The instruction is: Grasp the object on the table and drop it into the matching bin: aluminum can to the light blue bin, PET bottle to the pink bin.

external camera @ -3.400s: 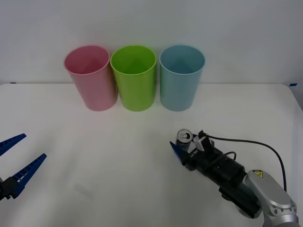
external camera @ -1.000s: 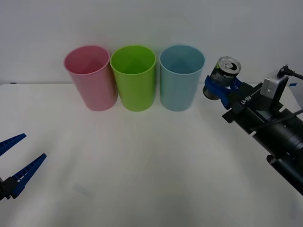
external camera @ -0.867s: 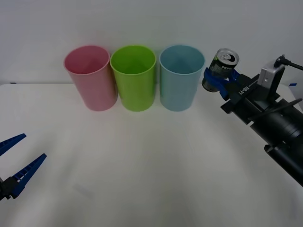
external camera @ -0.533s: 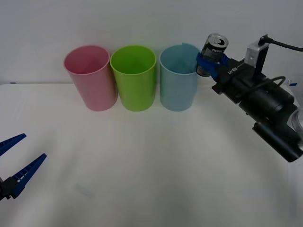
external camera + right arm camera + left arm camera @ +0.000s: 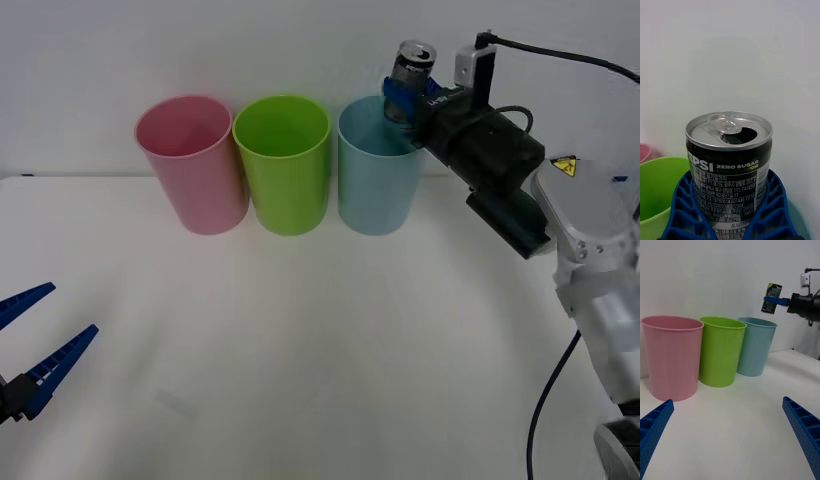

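The aluminum can (image 5: 413,62), dark-labelled with a shiny silver top and open pull-tab, hangs upright in the air with my right gripper (image 5: 404,97) shut on it. The can (image 5: 729,165) sits between the blue ribbed fingers (image 5: 677,210). It hovers over the far right rim of the light blue bin (image 5: 378,165). In the left wrist view the can (image 5: 771,298) is above the light blue bin (image 5: 755,347). The pink bin (image 5: 193,165) stands at the left of the row. My left gripper (image 5: 35,340) waits open at the table's near left.
A green bin (image 5: 283,165) stands between the pink and light blue bins, close to both. All three line the far edge of the white table (image 5: 300,350) against a white wall. A black cable (image 5: 560,60) trails from the right wrist.
The right gripper lifted the can off the table, then carried it up and leftward to above the light blue bin's rim. The left arm has not moved.
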Motion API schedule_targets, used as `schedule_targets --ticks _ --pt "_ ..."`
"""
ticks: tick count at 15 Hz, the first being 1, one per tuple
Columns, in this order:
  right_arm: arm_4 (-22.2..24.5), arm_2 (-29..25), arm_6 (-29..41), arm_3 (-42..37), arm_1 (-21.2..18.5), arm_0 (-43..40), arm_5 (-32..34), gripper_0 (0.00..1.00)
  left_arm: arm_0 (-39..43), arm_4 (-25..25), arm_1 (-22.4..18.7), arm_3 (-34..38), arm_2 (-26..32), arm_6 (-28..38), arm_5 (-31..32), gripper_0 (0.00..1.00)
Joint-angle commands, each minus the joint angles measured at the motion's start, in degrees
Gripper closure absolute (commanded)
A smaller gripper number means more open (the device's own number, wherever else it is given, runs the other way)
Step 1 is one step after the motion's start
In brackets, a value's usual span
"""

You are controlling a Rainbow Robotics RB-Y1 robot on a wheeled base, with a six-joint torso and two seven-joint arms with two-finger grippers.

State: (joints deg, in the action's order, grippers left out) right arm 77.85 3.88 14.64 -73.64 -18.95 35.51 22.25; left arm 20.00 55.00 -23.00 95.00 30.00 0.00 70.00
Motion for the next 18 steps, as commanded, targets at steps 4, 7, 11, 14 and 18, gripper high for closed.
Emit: schedule_targets --ticks 4,7,11,14,18 --pt "1.42 -0.01 -0.93 10.1 2.69 7.2 -2.12 1.0 0.0 0.0 0.0 0.0 0.0 0.0 0.0 0.0" --pt "1.42 0.25 -1.19 10.1 2.69 7.29 -2.03 1.0 0.0 0.0 0.0 0.0 0.0 0.0 0.0 0.0" --pt "1.42 0.25 -1.46 10.1 2.69 7.2 -2.03 0.96 0.0 0.0 0.0 0.0 0.0 0.0 0.0 0.0" --pt "1.42 0.25 -1.54 10.1 2.69 7.12 -2.03 0.0 0.0 0.0 0.0 0.0 0.0 0.0 0.0 0.0" --pt "1.42 0.25 -1.63 10.1 2.25 7.2 -1.59 0.0 0.0 0.0 0.0 0.0 0.0 0.0 0.0 0.0"
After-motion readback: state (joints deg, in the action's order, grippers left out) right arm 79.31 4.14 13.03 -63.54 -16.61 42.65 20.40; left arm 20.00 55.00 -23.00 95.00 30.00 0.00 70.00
